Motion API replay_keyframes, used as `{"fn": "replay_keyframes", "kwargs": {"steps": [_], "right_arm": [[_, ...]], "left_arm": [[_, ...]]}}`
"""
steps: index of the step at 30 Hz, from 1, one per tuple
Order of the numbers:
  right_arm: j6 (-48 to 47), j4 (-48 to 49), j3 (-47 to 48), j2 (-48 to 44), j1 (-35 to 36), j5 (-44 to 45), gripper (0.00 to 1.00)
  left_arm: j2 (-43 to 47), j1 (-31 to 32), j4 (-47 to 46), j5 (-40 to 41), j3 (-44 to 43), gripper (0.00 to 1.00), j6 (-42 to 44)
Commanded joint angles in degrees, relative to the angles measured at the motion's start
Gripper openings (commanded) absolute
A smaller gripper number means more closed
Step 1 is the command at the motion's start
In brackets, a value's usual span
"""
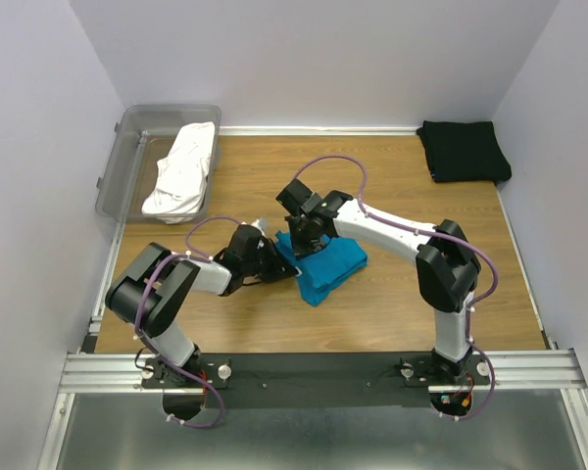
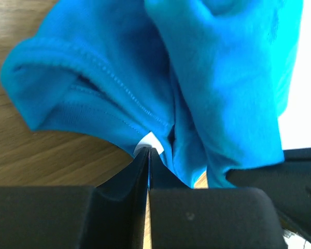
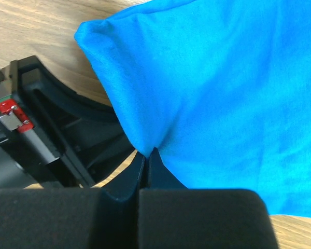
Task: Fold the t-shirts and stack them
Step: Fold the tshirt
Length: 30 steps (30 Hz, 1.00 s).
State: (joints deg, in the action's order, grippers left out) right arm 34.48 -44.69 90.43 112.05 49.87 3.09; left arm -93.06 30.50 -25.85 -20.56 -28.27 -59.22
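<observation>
Top external | teal shirt [image 1: 325, 262] mid-table, part-folded | left gripper [image 2: 148, 151], right gripper [image 3: 146, 154] closed, pinching it | black shirt [image 1: 464, 150] folded, far-right corner | white shirt [image 1: 183, 171] crumpled in tub [image 1: 127, 147], far-left corner | none stacked

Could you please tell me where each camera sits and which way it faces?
Top external: above and behind the bases, looking down on the wooden table; the left arm and right arm show.
Left wrist: on the left arm, looking along the left gripper, shut on the teal t-shirt.
Right wrist: on the right arm, looking along the right gripper, pinching the same shirt.
Shared: all see that shirt.
</observation>
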Motion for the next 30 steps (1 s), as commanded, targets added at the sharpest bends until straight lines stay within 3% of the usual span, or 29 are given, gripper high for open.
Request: {"fn": "replay_keyframes", "kwargs": {"steps": [1, 18, 24, 30], "right_arm": [[0.41, 1.88, -0.87, -1.75, 0.58, -2.65, 0.01], [3.84, 4.69, -3.15, 0.27, 0.67, -7.75, 0.01], [4.11, 5.58, -3.86, -0.51, 0.67, -7.67, 0.34], [3.23, 5.49, -2.63, -6.05, 0.67, -6.61, 0.47]], "left_arm": [[-3.00, 0.35, -2.19, 1.48, 0.85, 0.11, -0.02], [-1.87, 0.26, -3.33, 0.34, 2.43, 0.11, -0.37], [0.94, 0.26, -2.64, 0.60, 4.10, 0.15, -1.33], [7.88, 0.00, 2.72, 4.02, 5.42, 0.24, -1.60]]}}
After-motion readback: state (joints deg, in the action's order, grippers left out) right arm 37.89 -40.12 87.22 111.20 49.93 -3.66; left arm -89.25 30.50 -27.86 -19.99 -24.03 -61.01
